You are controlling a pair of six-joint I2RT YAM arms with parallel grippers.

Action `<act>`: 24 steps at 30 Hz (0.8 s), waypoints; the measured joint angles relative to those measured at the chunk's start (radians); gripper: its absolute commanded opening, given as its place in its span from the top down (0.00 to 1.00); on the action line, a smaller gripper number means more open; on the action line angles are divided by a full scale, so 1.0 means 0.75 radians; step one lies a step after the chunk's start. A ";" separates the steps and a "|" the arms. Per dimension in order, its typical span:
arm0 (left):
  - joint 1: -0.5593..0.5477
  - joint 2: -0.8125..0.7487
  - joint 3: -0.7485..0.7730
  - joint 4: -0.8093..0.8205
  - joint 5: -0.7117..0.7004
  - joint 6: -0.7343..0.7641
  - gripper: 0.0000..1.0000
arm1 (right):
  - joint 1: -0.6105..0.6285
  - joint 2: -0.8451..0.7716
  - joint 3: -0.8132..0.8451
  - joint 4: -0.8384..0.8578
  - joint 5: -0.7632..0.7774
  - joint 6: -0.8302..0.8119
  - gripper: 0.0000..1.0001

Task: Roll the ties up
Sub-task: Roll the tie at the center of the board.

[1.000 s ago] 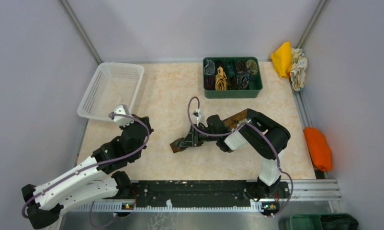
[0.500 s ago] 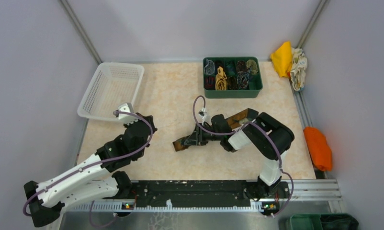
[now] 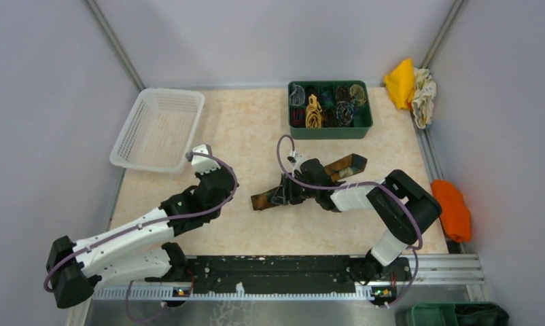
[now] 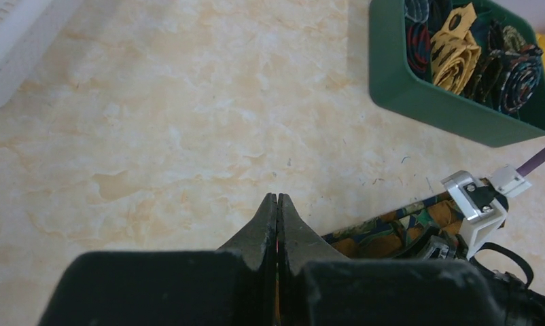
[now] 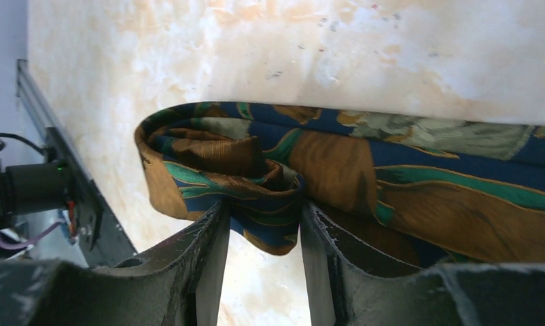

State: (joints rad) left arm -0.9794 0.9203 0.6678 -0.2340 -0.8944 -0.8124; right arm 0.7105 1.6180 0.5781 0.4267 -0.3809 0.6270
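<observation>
Since a second ago, our left arm has reached right toward mid-surface, and our right elbow has swung right. We see the left gripper (image 4: 277,198) with fingers pressed together, holding nothing, over bare surface (image 3: 242,136). The right gripper's fingers stand part open around the folded left end of the dark brown tie (image 3: 341,165), which lies slantwise mid-surface, on the near side of the green bin (image 3: 329,130). We judge it best to close a firm pinch there, wind evenly rightward, and let the left fingers pin the flat length.
</observation>
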 measured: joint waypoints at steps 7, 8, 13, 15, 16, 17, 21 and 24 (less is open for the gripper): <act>0.044 0.144 -0.042 0.119 0.084 0.019 1.00 | 0.011 -0.036 0.037 -0.160 0.137 -0.072 0.60; 0.071 0.169 -0.048 0.143 0.110 0.024 1.00 | 0.020 -0.036 0.056 -0.189 0.163 -0.085 0.60; 0.292 0.315 -0.070 0.293 0.305 0.053 1.00 | 0.062 -0.060 0.087 -0.259 0.265 -0.114 0.57; 0.373 0.391 -0.074 0.384 0.397 0.094 1.00 | 0.090 -0.105 0.087 -0.297 0.311 -0.116 0.55; 0.394 0.433 -0.073 0.436 0.436 0.119 1.00 | 0.103 -0.131 0.087 -0.312 0.326 -0.118 0.53; 0.405 0.481 -0.072 0.488 0.480 0.153 1.00 | 0.121 -0.162 0.087 -0.326 0.352 -0.119 0.51; 0.418 0.656 -0.033 0.614 0.607 0.258 1.00 | 0.195 -0.316 0.084 -0.397 0.451 -0.116 0.51; 0.451 0.771 -0.011 0.729 0.732 0.309 1.00 | 0.250 -0.440 0.054 -0.412 0.510 -0.101 0.59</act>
State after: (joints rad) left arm -0.6415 1.4986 0.6598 0.3130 -0.3454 -0.5804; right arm 0.8978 1.2877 0.6189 0.1177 0.0013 0.5514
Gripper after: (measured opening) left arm 0.005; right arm 0.484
